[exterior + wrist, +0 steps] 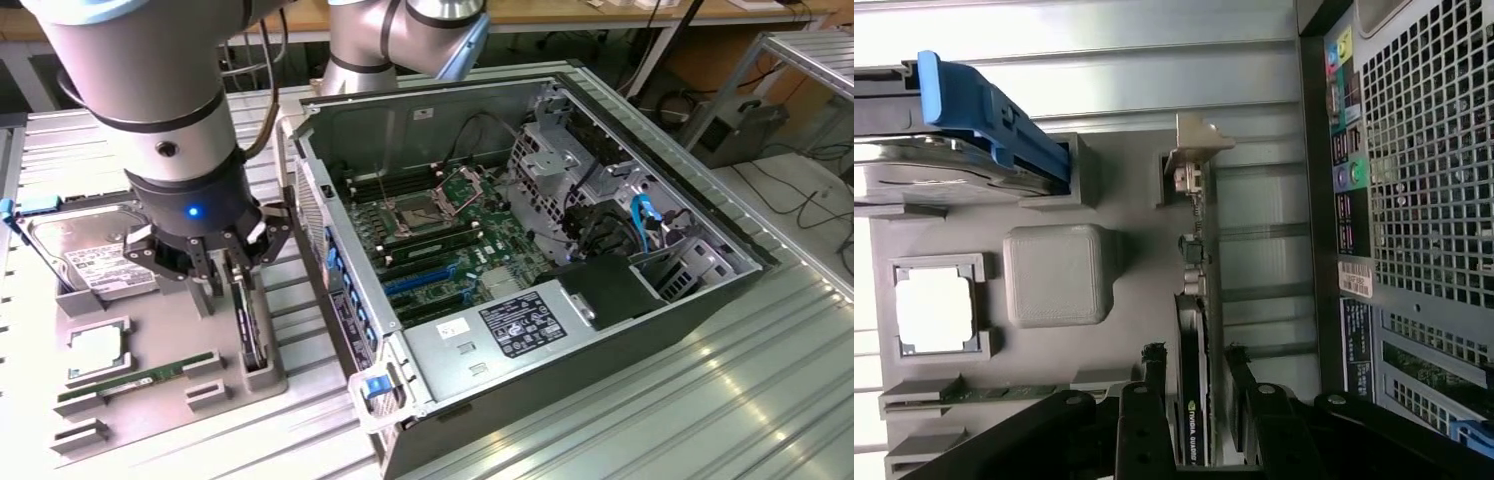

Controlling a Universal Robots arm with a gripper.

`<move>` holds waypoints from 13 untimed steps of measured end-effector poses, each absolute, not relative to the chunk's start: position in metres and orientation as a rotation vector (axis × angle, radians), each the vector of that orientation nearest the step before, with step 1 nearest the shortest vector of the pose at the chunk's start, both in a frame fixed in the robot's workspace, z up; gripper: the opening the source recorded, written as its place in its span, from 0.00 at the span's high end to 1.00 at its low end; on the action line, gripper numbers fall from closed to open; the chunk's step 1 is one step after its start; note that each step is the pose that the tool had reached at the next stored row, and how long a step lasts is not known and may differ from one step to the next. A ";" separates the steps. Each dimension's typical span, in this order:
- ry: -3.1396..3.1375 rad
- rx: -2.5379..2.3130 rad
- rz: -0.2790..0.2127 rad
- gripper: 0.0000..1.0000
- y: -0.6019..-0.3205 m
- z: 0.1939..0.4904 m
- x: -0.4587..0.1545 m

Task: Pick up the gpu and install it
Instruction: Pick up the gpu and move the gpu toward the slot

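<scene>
The gpu (248, 325) stands on edge in a slot of the grey holder tray (160, 310), a thin dark card beside the open computer case (641, 300). My gripper (222, 270) hangs straight above it, open. In the wrist view the gpu (1194, 400) runs between my two black fingers (1153, 370), one on each side with a small gap to the card. Its silvery end bracket (1194, 150) shows at the far end. The motherboard's blue expansion slots (427, 277) lie bare inside the case.
The tray also holds a silver hard drive (83, 255) with a blue clip (984, 110), a CPU (96, 345) and a green memory stick (134, 380). The case's perforated rear panel (1424, 200) stands close beside the gpu. Ribbed metal table (747, 400) surrounds everything.
</scene>
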State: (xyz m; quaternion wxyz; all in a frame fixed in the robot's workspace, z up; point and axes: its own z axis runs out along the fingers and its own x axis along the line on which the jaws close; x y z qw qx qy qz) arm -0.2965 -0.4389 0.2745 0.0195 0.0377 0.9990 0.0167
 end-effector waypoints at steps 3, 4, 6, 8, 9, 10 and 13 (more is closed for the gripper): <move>3.100 0.117 0.052 0.64 -0.439 0.269 -0.296; 3.100 0.117 0.052 0.64 -0.439 0.267 -0.296; 3.100 0.117 0.052 0.64 -0.439 0.263 -0.296; 3.100 0.117 0.052 0.64 -0.439 0.258 -0.296; 3.100 0.117 0.053 0.64 -0.439 0.256 -0.296; 3.100 0.117 0.055 0.64 -0.439 0.254 -0.296; 3.100 0.117 0.058 0.64 -0.439 0.251 -0.296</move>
